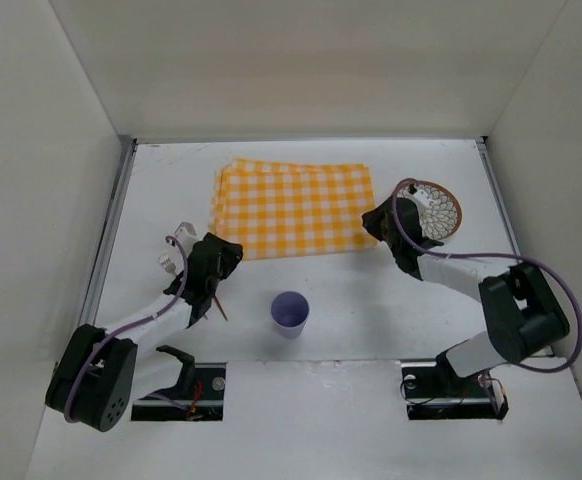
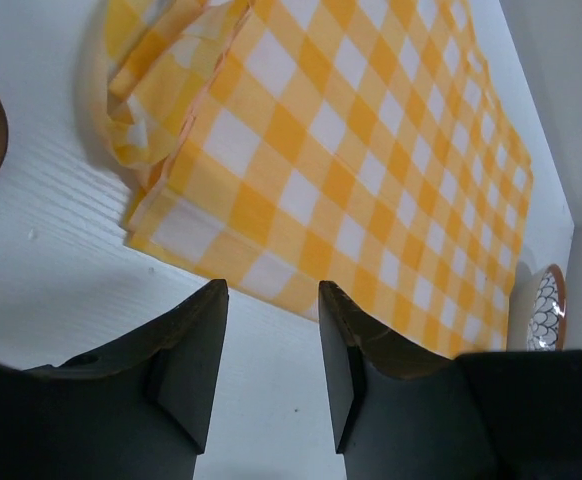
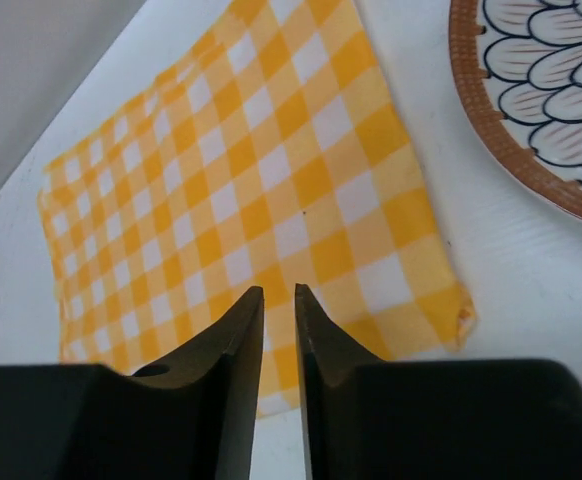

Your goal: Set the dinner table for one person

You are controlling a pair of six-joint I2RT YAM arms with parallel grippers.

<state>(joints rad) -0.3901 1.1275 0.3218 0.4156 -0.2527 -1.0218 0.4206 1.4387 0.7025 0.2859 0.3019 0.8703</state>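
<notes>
Leftmost, the left gripper (image 2: 271, 292) hung empty, jaws moderately apart, just short of the checked cloth (image 1: 291, 205) lying on the dinner table (image 1: 371, 330). A purple cup (image 1: 290, 312) stood in front of the cloth. The right gripper (image 3: 278, 292), narrowed to an empty slit, hovered at the cloth's right edge, beside the patterned plate (image 1: 437, 208).

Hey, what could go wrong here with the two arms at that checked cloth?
The checked cloth is bunched along its left edge, so a pull by the left gripper may crumple it more. The right gripper hangs close to the plate and could knock it.
</notes>
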